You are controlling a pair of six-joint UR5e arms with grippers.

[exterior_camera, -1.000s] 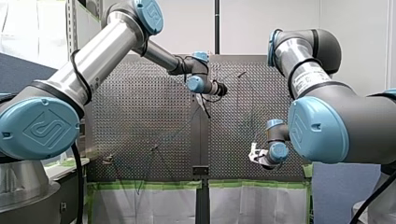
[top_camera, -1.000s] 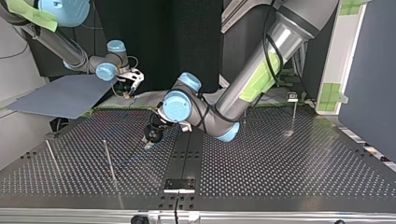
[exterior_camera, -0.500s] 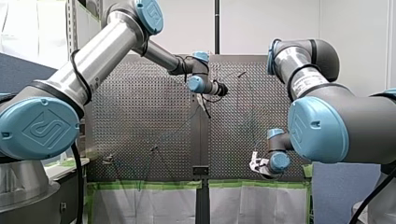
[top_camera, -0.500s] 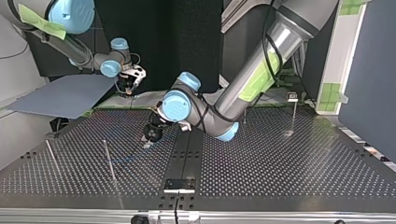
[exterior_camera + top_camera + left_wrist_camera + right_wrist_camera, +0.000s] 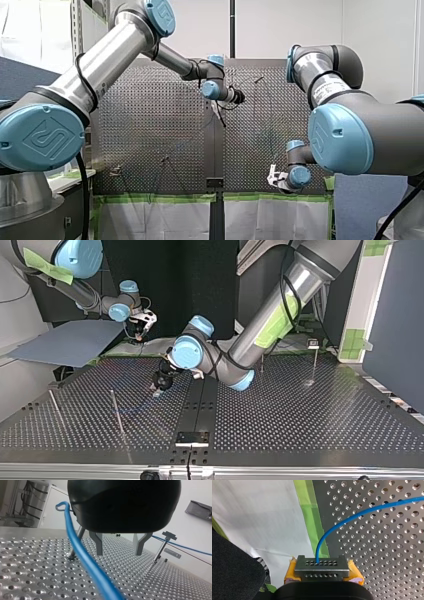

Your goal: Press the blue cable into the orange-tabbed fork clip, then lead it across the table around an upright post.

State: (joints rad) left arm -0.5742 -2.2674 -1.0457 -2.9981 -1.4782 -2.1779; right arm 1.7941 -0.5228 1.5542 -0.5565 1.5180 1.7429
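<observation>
Front view: my left gripper point(image 5: 236, 95) hangs over the perforated table point(image 5: 150, 125) at upper centre. My right gripper point(image 5: 272, 176) sits low, right of centre, by the table's taped edge.

Top view: my right gripper is at upper left, off the table's far edge. My left gripper hovers low, left of centre. Two thin upright posts point(image 5: 117, 412) stand at lower left, and another is well apart at right.

Left wrist view: the metal fingers point(image 5: 98, 543) are spread and empty. The blue cable point(image 5: 82, 552) runs beside them, not between, in front of a post point(image 5: 79, 533). This probably leaves the gripper free to guide it.

Right wrist view: the yellow pads point(image 5: 292, 570) are on either side of a metal block holding the cable's end, likely to keep it taut. The cable arcs away over the table beside the green tape point(image 5: 312, 517). I cannot make out the orange-tabbed clip.
</observation>
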